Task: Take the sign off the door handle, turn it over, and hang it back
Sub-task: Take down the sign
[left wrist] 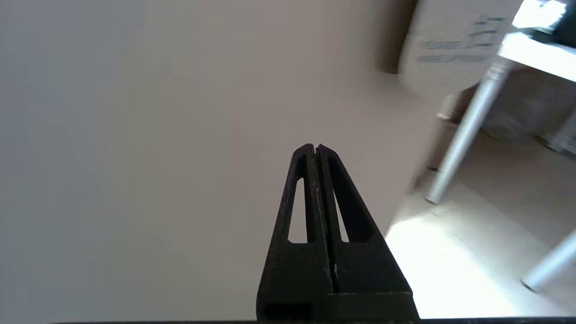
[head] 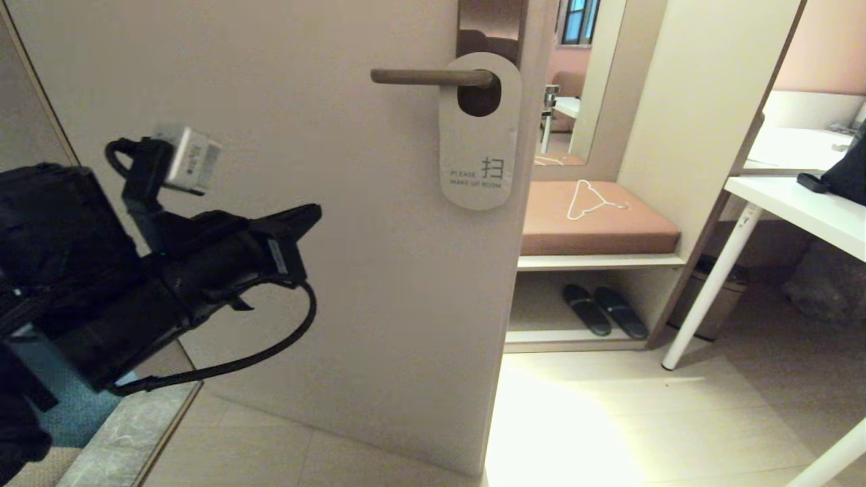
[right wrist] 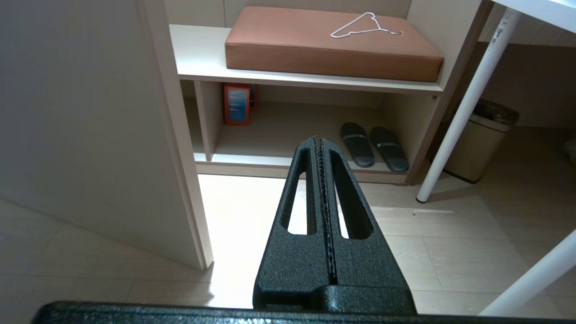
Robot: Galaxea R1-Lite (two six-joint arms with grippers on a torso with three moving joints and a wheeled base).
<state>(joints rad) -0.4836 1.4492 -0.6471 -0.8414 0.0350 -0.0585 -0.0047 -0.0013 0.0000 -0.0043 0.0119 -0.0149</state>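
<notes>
The left gripper (left wrist: 316,148), black with slotted tapering fingers, has its jaws clenched tight on nothing; in the head view it (head: 312,211) hangs in the air in front of the pale beige door (head: 304,270), pointing right and slightly up, to the left of and lower than the handle and well apart from it. Its black arm fills the near left, with a looping black cable (head: 270,352) beneath it.

The right gripper (right wrist: 318,140) likewise has its jaws pressed together and empty, pointing out over the pale tiled floor (right wrist: 450,252) toward the open shelf unit; it is not seen from the head.

The sign (head: 479,145), a flat white oblong door hanger with rounded ends and a large hole, hangs upright on the door handle (head: 433,77), a slim straight horizontal bronze-brown lever, close to the tall bronze backplate (head: 490,24). The side reading "Please make up room" faces out. From the left wrist the sign (left wrist: 450,54) shows blurred at the far right.

Right of the door edge, a terracotta cushion (head: 595,220) lies on a shelf with a white wire hanger (head: 592,197) on it; a pair of dark slippers (head: 604,310) rests on the shelf below. Farther right stands a white surface (head: 805,203) on a slanting white leg, with a beige bin (head: 717,297) behind it.
</notes>
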